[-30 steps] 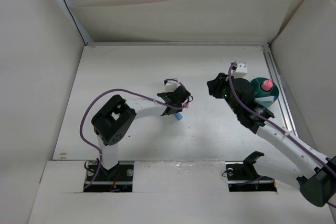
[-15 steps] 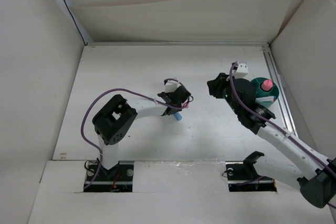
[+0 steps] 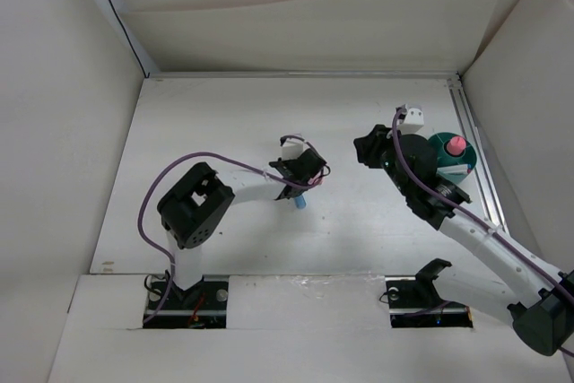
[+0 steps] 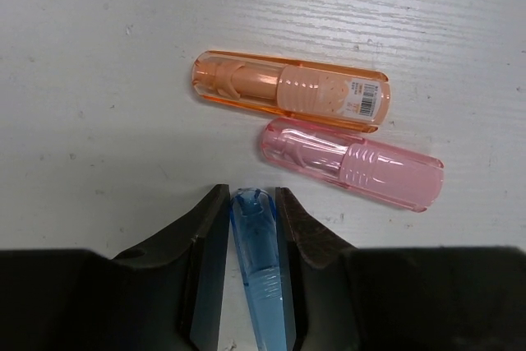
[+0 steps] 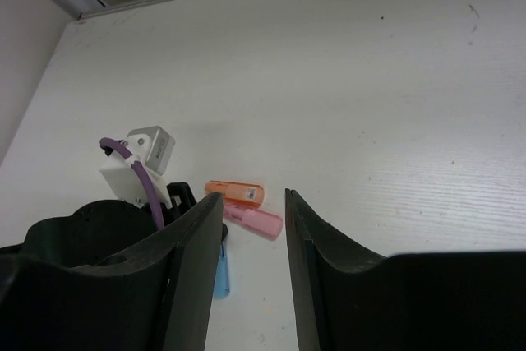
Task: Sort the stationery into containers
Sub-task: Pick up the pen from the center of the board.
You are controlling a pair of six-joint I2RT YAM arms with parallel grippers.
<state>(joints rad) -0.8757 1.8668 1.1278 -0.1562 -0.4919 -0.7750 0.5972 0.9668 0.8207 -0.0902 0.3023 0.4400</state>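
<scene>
A light blue capsule (image 4: pixel 256 260) lies on the white table between the fingers of my left gripper (image 4: pixel 251 203). Both jaws press against its sides, so the gripper is shut on it. Just beyond the fingertips lie an orange capsule (image 4: pixel 288 92) and a pink capsule (image 4: pixel 349 164), side by side. From above, the blue capsule (image 3: pixel 300 204) sticks out below the left gripper (image 3: pixel 303 188). My right gripper (image 5: pixel 251 196) hangs open and empty above the table, facing these pieces. The teal organizer (image 3: pixel 441 143) stands at the right, behind the right arm, with a pink-topped item (image 3: pixel 456 144) in it.
A metal rail (image 3: pixel 475 159) runs along the table's right edge, close to the organizer. White walls enclose the table on the left, back and right. The left arm's white wrist camera (image 5: pixel 140 158) and purple cable (image 5: pixel 144 182) stand near the capsules.
The left jaws have closed in onto the blue capsule, which shifted slightly towards the near edge. The right arm has not moved.
</scene>
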